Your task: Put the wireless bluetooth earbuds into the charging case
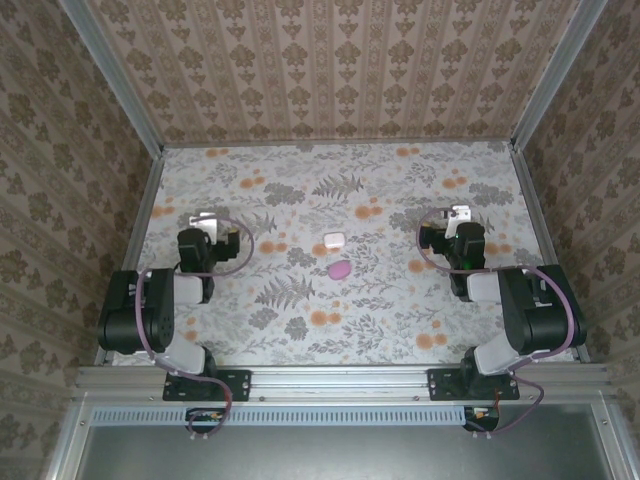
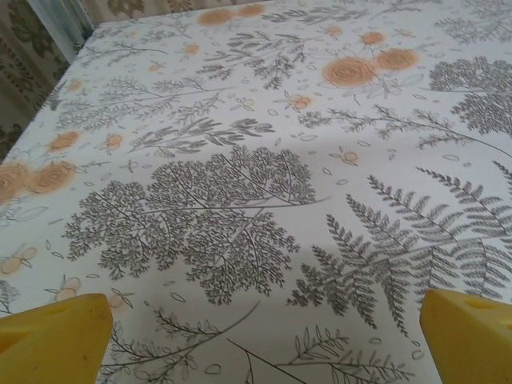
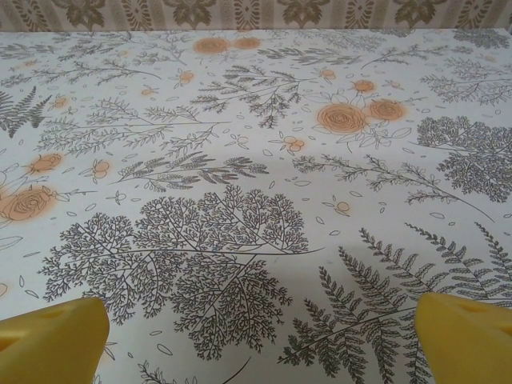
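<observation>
Roughly midway between the left fingers (image 1: 207,220) and right fingers (image 1: 458,215) (neither arm clearly nearer) sits the white box (image 1: 333,240); both pairs are spread apart.

Top view. Two small closed items lie near the middle of the floral tabletop (image 1: 300,330), either of which may be the charging case (which one cannot be told at this size). The white rounded-square box (image 1: 333,240) lies flat, lid side up, with soft corners and a plain pale surface. The pink-purple oval pebble (image 1: 340,269) lies flat just nearer than the box and slightly to its right, its long axis tilted a little from left-right. A narrow strip of patterned cloth separates the two; they do not touch.
</observation>
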